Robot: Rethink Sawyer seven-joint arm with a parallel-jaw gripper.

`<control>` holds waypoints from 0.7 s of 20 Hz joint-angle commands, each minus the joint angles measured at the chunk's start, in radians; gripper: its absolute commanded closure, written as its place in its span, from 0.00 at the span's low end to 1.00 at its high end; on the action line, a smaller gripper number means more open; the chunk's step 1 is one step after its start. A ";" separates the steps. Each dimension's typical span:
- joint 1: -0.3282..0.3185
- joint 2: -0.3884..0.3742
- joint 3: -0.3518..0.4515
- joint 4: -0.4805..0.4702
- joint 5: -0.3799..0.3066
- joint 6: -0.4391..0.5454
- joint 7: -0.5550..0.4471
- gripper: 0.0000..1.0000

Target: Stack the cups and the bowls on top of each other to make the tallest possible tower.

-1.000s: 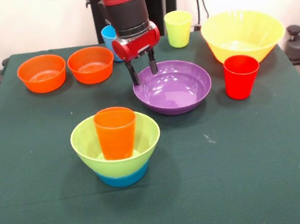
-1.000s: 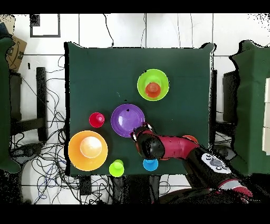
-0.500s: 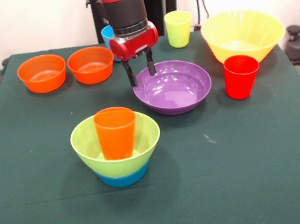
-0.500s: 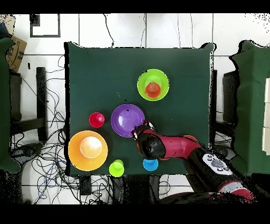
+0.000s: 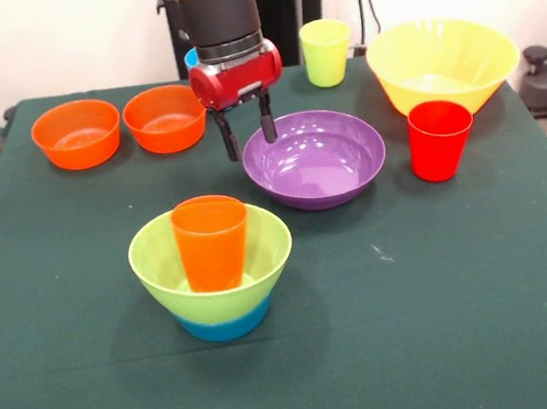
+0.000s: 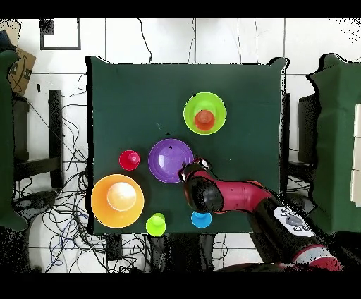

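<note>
The end effector point(image 5: 242, 136) is being held open and empty just beside the purple bowl's point(image 5: 315, 159) rim. The tower point(image 5: 212, 269) is being kept near the table's point(image 5: 447, 293) front: an orange cup point(image 5: 211, 241) is seated in the lime green bowl point(image 5: 160, 264), which is resting on the blue bowl point(image 5: 224, 324).

Glossy plastic purple bowl point(image 5: 315, 159), matt green tablecloth point(image 5: 445, 283), shiny red claw point(image 5: 246, 135)
</note>
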 commanded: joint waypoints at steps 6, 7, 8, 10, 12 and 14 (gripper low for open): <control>0.077 0.087 -0.058 -0.079 -0.063 -0.017 0.126 0.00; 0.087 0.095 -0.070 -0.086 -0.063 -0.013 0.123 0.00; 0.084 0.102 -0.068 -0.090 -0.064 -0.007 0.119 0.00; 0.089 0.124 -0.090 -0.101 -0.074 -0.025 0.117 0.00; 0.115 0.136 -0.124 -0.113 -0.079 -0.049 0.122 0.00; 0.140 0.133 -0.157 -0.122 -0.081 -0.067 0.126 0.00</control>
